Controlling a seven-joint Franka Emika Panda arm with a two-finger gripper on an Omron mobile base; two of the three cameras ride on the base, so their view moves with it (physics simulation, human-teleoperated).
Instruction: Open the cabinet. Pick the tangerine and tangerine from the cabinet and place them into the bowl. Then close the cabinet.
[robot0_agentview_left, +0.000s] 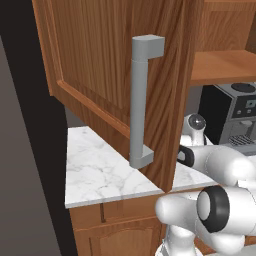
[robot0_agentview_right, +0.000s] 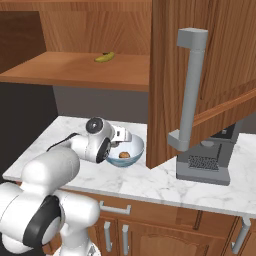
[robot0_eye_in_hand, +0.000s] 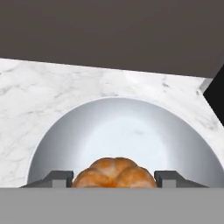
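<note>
Here the claw (robot0_eye_in_hand: 113, 180) hangs just over the bowl (robot0_eye_in_hand: 122, 131), its two dark fingertips (robot0_eye_in_hand: 57, 178) at about half spread on either side of a tangerine (robot0_eye_in_hand: 114, 174). Whether the tips press the fruit or merely flank it cannot be told from the hand view. In the right base view the bowl (robot0_agentview_right: 137, 149) sits on the marble counter (robot0_agentview_right: 165, 182) and an orange fruit (robot0_agentview_right: 124, 154) lies inside it, with the claw (robot0_agentview_right: 121, 135) at its 9 o'clock rim. The cabinet (robot0_agentview_right: 75, 70) is open: its door (robot0_agentview_right: 210, 75) with the long grey handle (robot0_agentview_right: 190, 90) swings out at the bowl's 3 o'clock. A small yellow banana (robot0_agentview_right: 104, 57) lies on the shelf at the bowl's 12 o'clock. A coffee machine (robot0_agentview_right: 205, 165) stands on the counter behind the door.
</note>
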